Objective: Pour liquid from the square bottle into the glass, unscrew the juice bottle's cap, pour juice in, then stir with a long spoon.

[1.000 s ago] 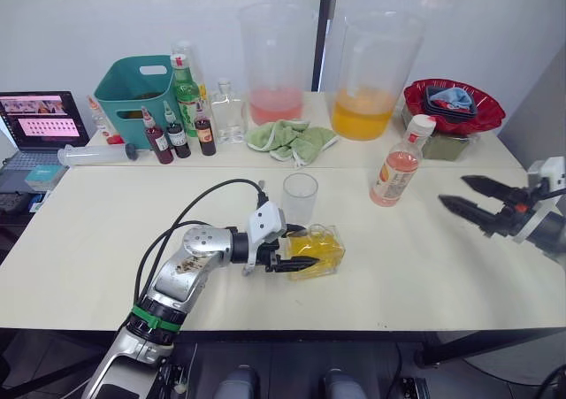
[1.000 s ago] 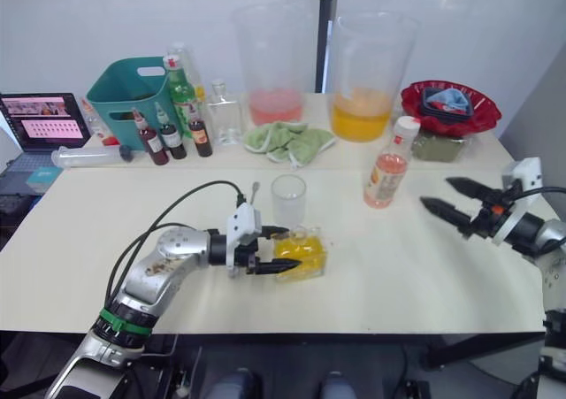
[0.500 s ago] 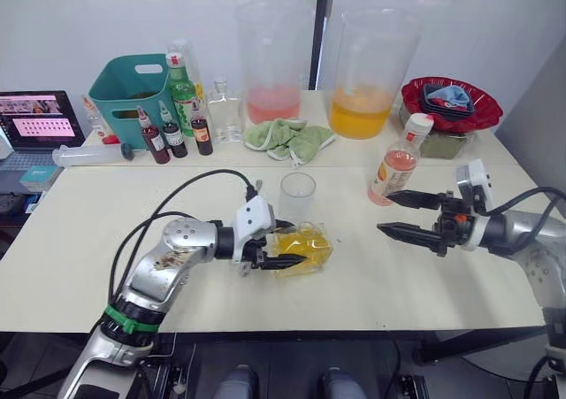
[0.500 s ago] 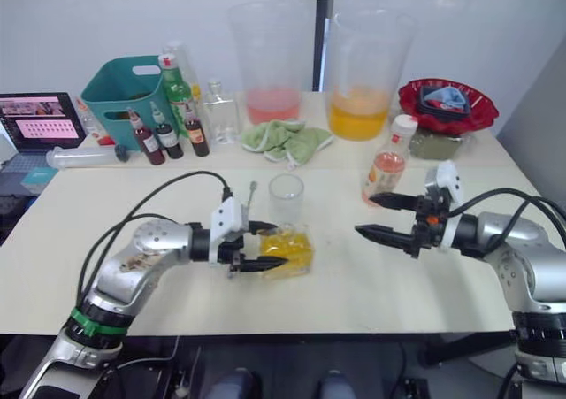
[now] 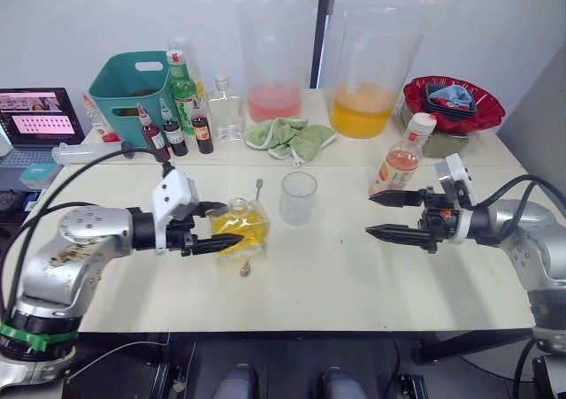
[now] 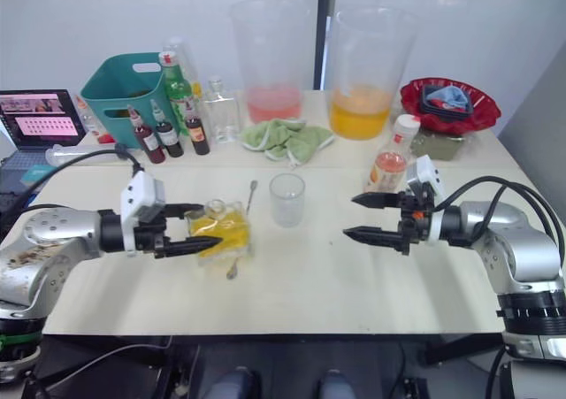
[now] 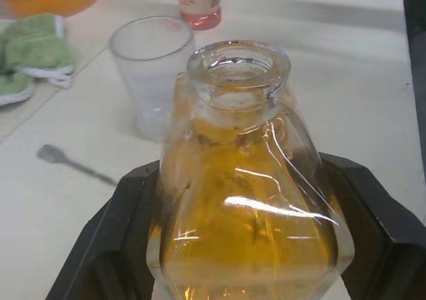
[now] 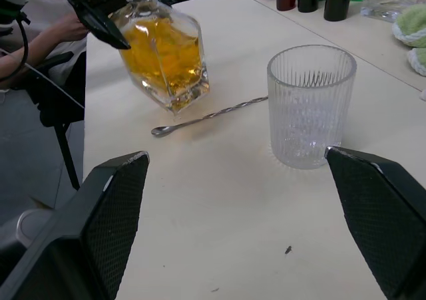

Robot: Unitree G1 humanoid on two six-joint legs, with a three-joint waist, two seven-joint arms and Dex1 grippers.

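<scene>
The square bottle point(image 5: 237, 226) of yellow liquid point(image 7: 245, 213) has no stopper and leans in my left gripper point(image 5: 228, 226), which is shut on its sides, left of the glass point(image 5: 298, 197). The empty glass stands upright at the table's middle. The long spoon point(image 8: 208, 117) lies flat between bottle and glass, partly behind the bottle. The juice bottle point(image 5: 401, 164) with its white cap point(image 5: 421, 125) stands upright to the right. My right gripper point(image 5: 370, 214) hovers open just in front of the juice bottle, pointing toward the glass, nothing between its fingers point(image 8: 110, 210).
Two huge pitchers point(image 5: 373, 72) with pink and orange liquid stand at the back. A green cloth point(image 5: 290, 139), a teal basket point(image 5: 134, 85), a green bottle point(image 5: 184, 89), small dark-red bottles point(image 5: 173, 132) and a red bowl point(image 5: 453, 103) line the back table. A laptop point(image 5: 35, 125) sits far left.
My left gripper has carried the square bottle leftward away from the glass, uncovering the spoon. The right gripper came in from the right edge toward the glass, staying open.
</scene>
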